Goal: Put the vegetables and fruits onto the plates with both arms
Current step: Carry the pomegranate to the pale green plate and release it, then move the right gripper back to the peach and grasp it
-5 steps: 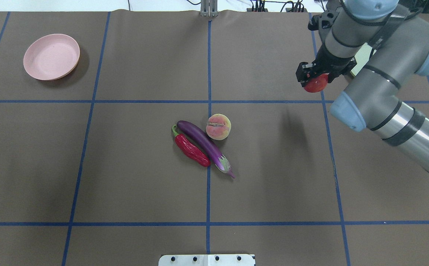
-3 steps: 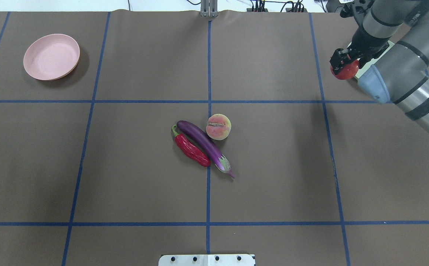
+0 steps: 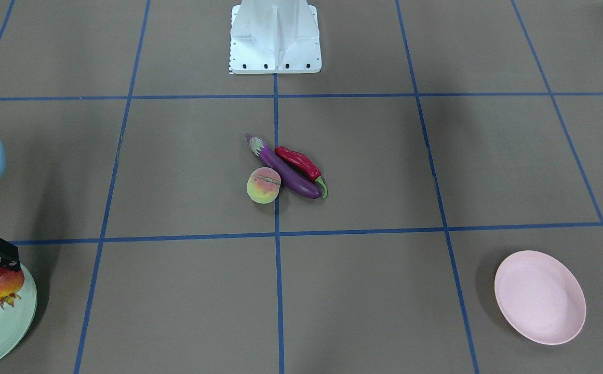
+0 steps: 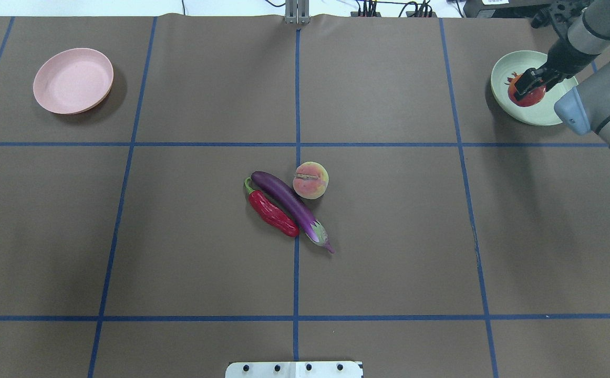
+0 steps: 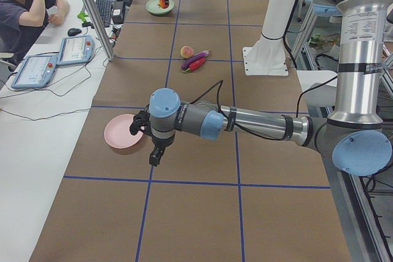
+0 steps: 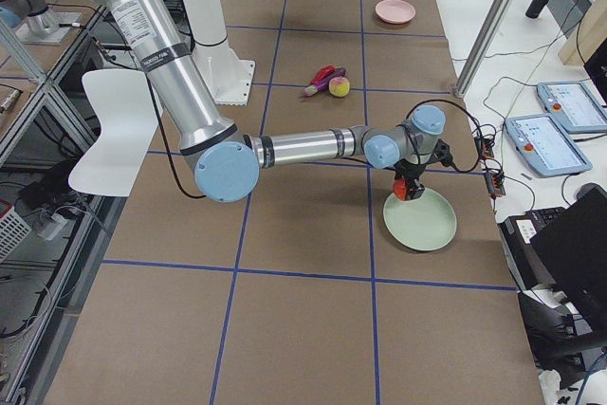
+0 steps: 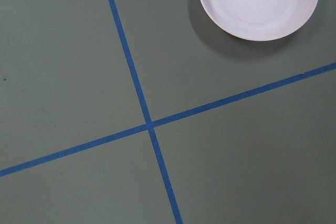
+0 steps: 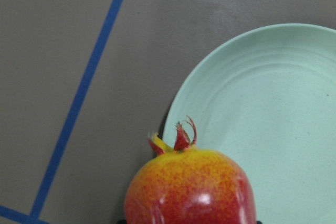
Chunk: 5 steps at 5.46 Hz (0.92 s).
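- Since the shots a moment ago, the right arm [image 4: 601,97] is swinging out toward the far right corner. The right gripper [image 4: 528,84] was hauling the pomegranate [image 4: 525,98] over bare worktop [image 4: 389,252], and now it's hanging over the mint green plate [image 4: 500,73]
- Nothing else is shifting: the pile in the middle and the pink plate [image 4: 73,80] are sitting exactly where they were
- The right gripper is pinching the pomegranate from above across its round body, with the crown sticking out sideways. I'm guessing that top grip is so it can just lower and let go
- In the wrist view the fruit is hanging over the plate's rim side rather than dead centre. I can't tell if it's touching the plate yet, but it looks just above it
- So I'm reading this as the last bit of the carry, with the release not done yet. It probably wants nudging further in so the round thing isn't rolling off the edge
- The left arm [image 5: 245,121] is stretching out beside the pink plate with its wrist camera looking down at it, which looks like it's waiting its turn for that plate
- The left gripper [image 5: 155,155] is only showing in the side view, so I can't tell if it's spread or pressed together
- The peach [image 4: 310,180], eggplant [image 4: 288,203] and chili pepper [image 4: 272,212] are lying bunched up mid-worktop. The eggplant is wedged between the other two and touching both, so picking one cleanly is looking fiddly
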Tool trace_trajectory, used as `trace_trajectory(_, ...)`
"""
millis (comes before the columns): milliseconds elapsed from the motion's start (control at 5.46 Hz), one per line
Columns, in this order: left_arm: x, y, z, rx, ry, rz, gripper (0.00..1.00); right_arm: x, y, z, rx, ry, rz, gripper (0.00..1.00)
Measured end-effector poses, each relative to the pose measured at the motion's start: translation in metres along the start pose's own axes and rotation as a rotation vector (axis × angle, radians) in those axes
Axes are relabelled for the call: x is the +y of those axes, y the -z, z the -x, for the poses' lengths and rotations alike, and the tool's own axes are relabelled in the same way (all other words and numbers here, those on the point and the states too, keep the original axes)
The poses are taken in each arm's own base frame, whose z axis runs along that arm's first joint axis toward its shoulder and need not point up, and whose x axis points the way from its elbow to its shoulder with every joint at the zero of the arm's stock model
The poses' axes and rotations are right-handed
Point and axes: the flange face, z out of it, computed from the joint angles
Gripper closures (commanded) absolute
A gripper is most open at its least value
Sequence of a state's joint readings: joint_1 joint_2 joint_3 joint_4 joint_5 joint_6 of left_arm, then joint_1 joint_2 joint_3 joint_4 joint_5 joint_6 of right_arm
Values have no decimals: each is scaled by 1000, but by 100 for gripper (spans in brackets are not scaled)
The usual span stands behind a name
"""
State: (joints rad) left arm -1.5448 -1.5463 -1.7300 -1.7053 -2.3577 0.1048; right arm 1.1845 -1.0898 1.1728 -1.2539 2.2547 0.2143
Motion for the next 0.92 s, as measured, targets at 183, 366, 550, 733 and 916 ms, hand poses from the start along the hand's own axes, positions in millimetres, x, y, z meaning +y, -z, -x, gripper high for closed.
trace_trajectory(183,1,0,0,0,0,1,0,0,-4,-7,8,0,4,1)
trace_trajectory(366,1,-1,1,0,1,2,0,-2,-2,-6,8,0,-2,1)
trace_trajectory(550,1,-1,1,0,2,2,0,-10,11,6,0,-20,-25,1)
trace_trajectory(733,1,-1,1,0,2,2,0,-23,32,41,-23,-87,-64,1)
trace_trajectory(916,1,-1,1,0,3,2,0,-35,46,105,-67,-195,-95,1)
